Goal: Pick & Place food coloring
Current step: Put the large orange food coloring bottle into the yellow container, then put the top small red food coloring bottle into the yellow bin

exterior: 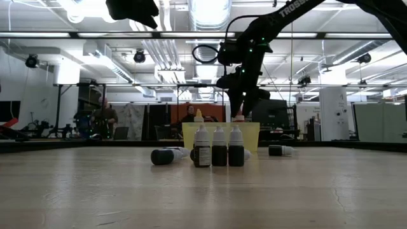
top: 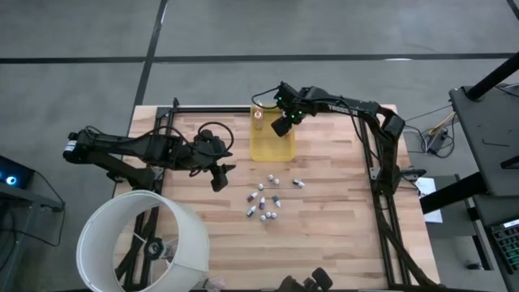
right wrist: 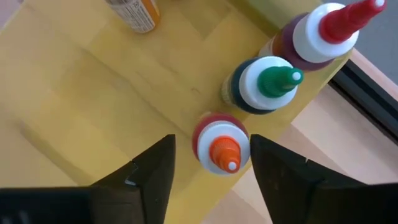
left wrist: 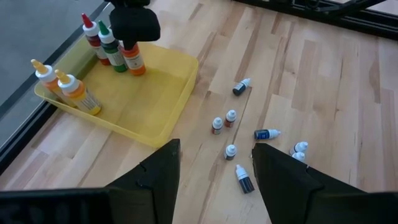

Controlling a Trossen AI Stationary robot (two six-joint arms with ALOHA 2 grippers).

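Several tiny food coloring bottles (top: 263,199) stand or lie on the wooden table near its middle; they also show in the left wrist view (left wrist: 233,134). In the low view, three dark ones (exterior: 219,149) stand upright. A yellow tray (top: 272,146) at the far side holds an orange-capped bottle (right wrist: 224,149), a green-capped one (right wrist: 270,84), a red-capped one (right wrist: 336,25) and two yellow-capped ones (left wrist: 68,87), all upright. My right gripper (right wrist: 211,142) is open just above the orange-capped bottle, a finger on either side of its cap. My left gripper (left wrist: 214,162) is open and empty, left of the loose bottles.
A large white round shade (top: 142,243) sits at the table's near left corner. Black frame rails (top: 373,162) run along the table's right and far edges. People (exterior: 105,117) show far behind the table in the low view.
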